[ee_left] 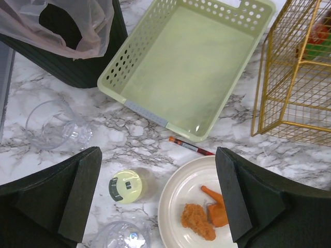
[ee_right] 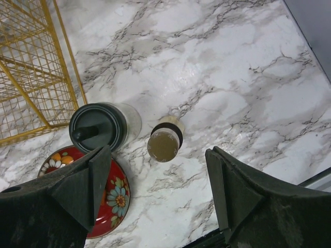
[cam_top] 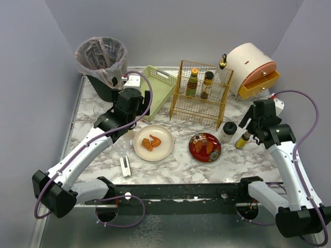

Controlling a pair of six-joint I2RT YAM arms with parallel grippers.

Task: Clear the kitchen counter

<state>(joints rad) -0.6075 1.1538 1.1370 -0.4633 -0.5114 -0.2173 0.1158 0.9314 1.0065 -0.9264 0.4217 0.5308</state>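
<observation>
My right gripper [ee_right: 158, 181] hovers, jaws wide, over the small brown-capped bottle [ee_right: 164, 144]; left gripper [ee_left: 158, 196] jaws wide too, empty. Next I'd lower and pinch it

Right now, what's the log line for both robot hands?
left gripper: open, above round white plate with orange food | right gripper: open, above small brown-topped bottle | held: nothing

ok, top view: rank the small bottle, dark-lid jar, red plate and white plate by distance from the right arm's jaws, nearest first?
1. small bottle, far right, close beside the arm's tip
2. dark-lid jar, just left of the bottle
3. red plate, right of centre, near the front
4. white plate, left of centre
</observation>
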